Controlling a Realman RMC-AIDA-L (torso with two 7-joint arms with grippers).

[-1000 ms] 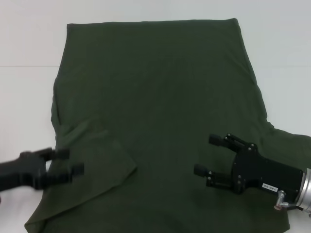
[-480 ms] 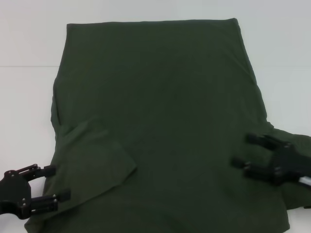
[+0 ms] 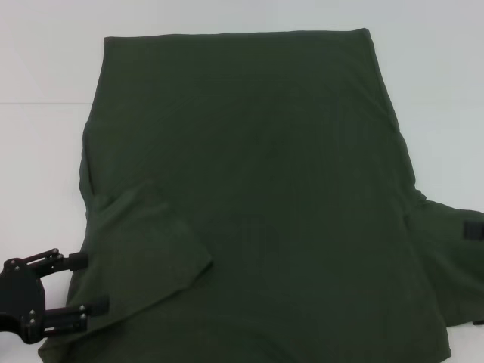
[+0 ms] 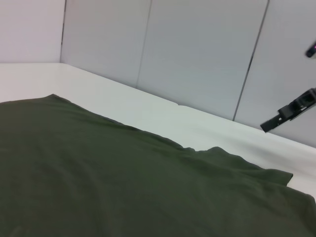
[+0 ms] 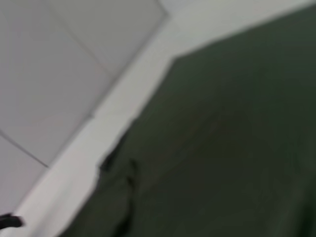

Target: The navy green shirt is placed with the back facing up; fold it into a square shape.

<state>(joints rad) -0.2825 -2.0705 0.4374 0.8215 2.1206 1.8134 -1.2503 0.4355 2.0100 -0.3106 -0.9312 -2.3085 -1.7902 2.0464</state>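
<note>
The navy green shirt lies flat on the white table, plain side up, filling most of the head view. Its left sleeve is folded inward over the body. The right sleeve still spreads outward. My left gripper is open at the shirt's near left edge, its fingers hovering over the fabric edge without holding it. Of my right gripper, only one fingertip shows at the head view's right edge. In the left wrist view, the right gripper hangs above the table with its fingers apart.
White table surrounds the shirt on the left, right and far sides. Pale grey wall panels stand behind the table. The left wrist camera looks low across the shirt; the right wrist camera sees the shirt at a low slant.
The right gripper has drawn back to the right, off the shirt and almost out of the head view. The left gripper moved toward the near left corner, then held still.
</note>
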